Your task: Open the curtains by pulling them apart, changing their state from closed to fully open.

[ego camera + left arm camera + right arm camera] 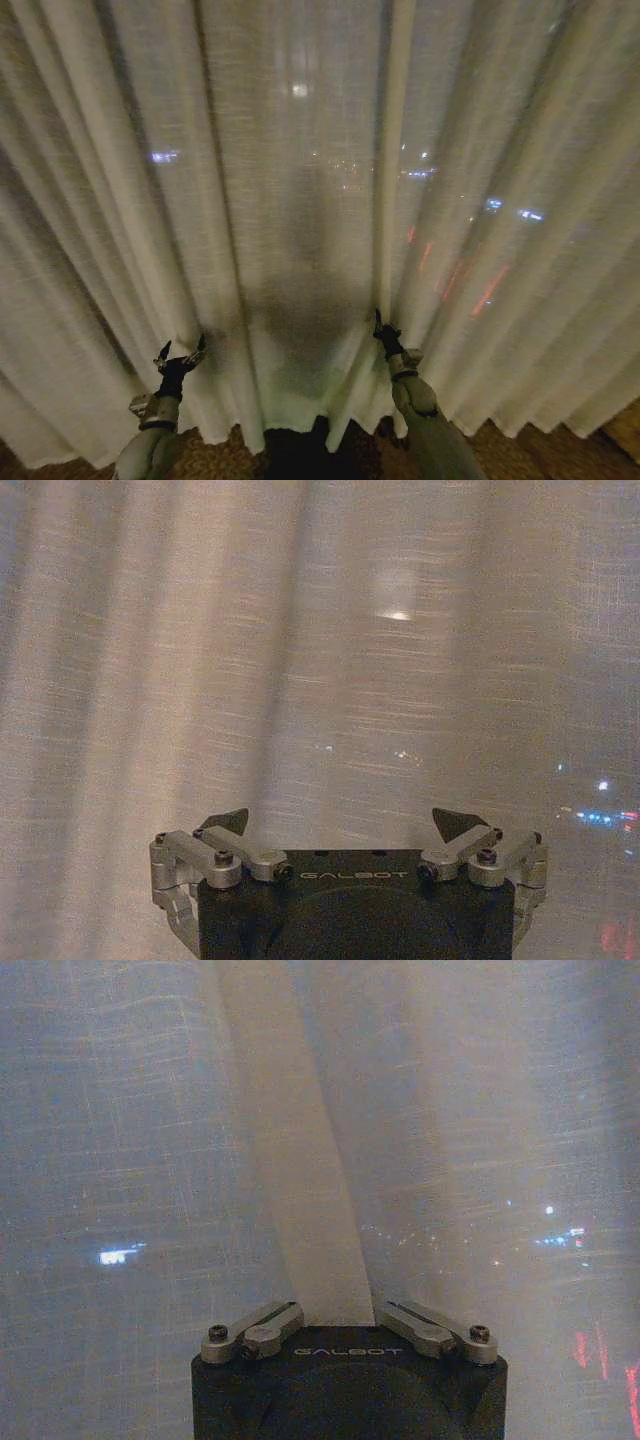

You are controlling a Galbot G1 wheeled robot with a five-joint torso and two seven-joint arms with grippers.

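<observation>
The curtains (300, 200) are sheer cream pleated panels hanging shut across the whole head view, down to the floor. A thicker hemmed edge (390, 200) runs down the middle, where the panels meet. My right gripper (381, 332) is at the foot of that edge. In the right wrist view the hem fold (300, 1210) runs down between its inward-folded fingers (268, 1322), so the right gripper (335, 1310) is shut on the curtain's edge. My left gripper (180, 352) is raised against the left panel (330, 680). It stands open (343, 823), its black fingertips (228, 822) apart and empty.
Brown patterned carpet (560, 440) shows under the curtain hems, and my dark base (300, 452) stands between the two arms. Night city lights (528, 214) glow through the cloth, so a window lies close behind it.
</observation>
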